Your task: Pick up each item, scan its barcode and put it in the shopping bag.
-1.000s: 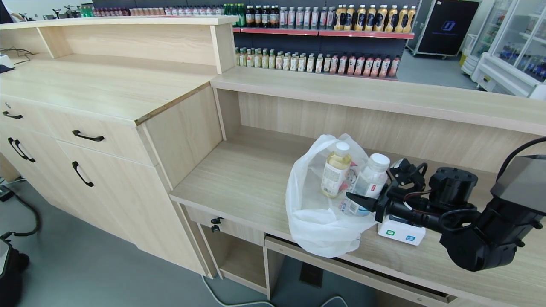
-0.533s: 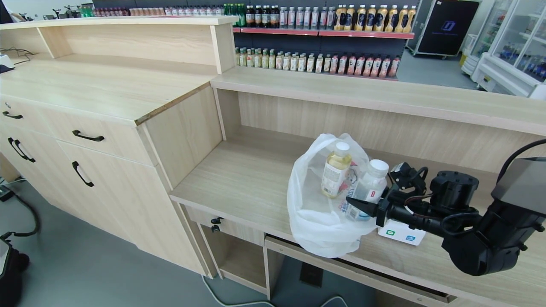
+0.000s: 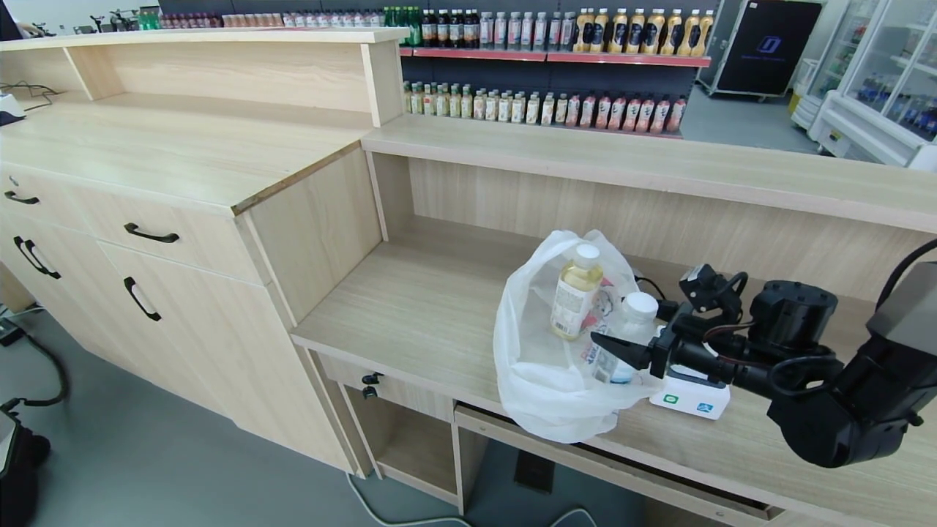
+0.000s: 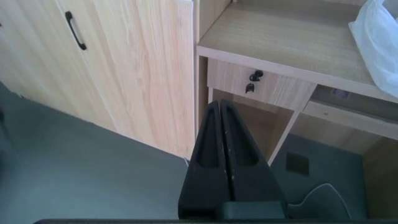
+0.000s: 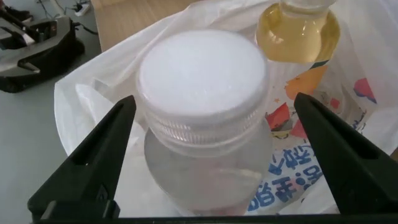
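Observation:
A white plastic shopping bag (image 3: 534, 380) stands open on the lower counter shelf. Inside it a bottle of yellow drink (image 3: 577, 293) stands upright. Beside that is a clear bottle with a white cap (image 3: 640, 305), low in the bag. My right gripper (image 3: 626, 327) is open at the bag's mouth, one finger on each side of the clear bottle. In the right wrist view the clear bottle (image 5: 202, 68) sits between the spread fingers of the gripper (image 5: 211, 102), with the yellow bottle (image 5: 298, 31) and the bag (image 5: 93, 93) behind it. My left gripper (image 4: 219, 102) is shut and empty, well above the floor in front of the counter.
A white box-shaped device (image 3: 688, 399) sits on the shelf right of the bag, under my right arm. The shelf's back wall and upper ledge (image 3: 622, 165) rise behind. A small drawer (image 4: 261, 84) lies under the shelf edge. Bare shelf (image 3: 410, 307) stretches left of the bag.
The clear bottle has sunk lower into the bag between the right gripper's fingers. The right wrist has shifted slightly back and up. The left arm has not moved.

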`<state>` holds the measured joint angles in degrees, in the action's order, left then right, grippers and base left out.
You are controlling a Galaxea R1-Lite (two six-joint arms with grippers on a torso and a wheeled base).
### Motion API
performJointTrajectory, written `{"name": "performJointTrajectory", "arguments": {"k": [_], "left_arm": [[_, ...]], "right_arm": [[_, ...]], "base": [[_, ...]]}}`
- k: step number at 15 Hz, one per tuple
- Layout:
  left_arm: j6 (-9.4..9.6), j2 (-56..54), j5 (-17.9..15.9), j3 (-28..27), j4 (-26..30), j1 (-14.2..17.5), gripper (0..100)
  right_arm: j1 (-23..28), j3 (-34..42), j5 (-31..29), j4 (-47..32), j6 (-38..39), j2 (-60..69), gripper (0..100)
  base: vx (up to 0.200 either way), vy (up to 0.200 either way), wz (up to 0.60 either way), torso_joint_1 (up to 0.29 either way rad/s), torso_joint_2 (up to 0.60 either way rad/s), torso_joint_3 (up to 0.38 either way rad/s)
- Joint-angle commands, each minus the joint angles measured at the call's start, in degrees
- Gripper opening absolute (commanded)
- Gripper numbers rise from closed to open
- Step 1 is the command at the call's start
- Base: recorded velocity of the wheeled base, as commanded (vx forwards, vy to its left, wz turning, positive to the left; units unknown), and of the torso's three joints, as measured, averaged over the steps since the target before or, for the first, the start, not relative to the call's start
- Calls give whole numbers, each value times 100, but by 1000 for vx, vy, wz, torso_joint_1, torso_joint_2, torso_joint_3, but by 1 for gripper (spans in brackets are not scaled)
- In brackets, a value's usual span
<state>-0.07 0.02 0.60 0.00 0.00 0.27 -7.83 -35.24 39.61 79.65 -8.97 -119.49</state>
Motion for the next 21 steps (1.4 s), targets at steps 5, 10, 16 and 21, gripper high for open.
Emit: {"name": "performJointTrajectory", "arguments": {"k": [5,10,16,21], "left_arm": [[-1,-2,2,0,0,0,0],[-1,-2,2,0,0,0,0],[-1,-2,2,0,0,0,0],[-1,-2,2,0,0,0,0]], "right_arm": [[203,-88,-6,-1171,115,1446,100],[923,-26,-744,-2516,-8,2932,100],[1653,-35,-1614,-2833,-966,3714,100],[1697,-387,-2853,-3553,-562,4145,100]], "base": [[0,0,0,0,0,0],[0,0,0,0,0,0],[0,0,-200,-2,0,1],[0,0,-600,1,0,3]]}}
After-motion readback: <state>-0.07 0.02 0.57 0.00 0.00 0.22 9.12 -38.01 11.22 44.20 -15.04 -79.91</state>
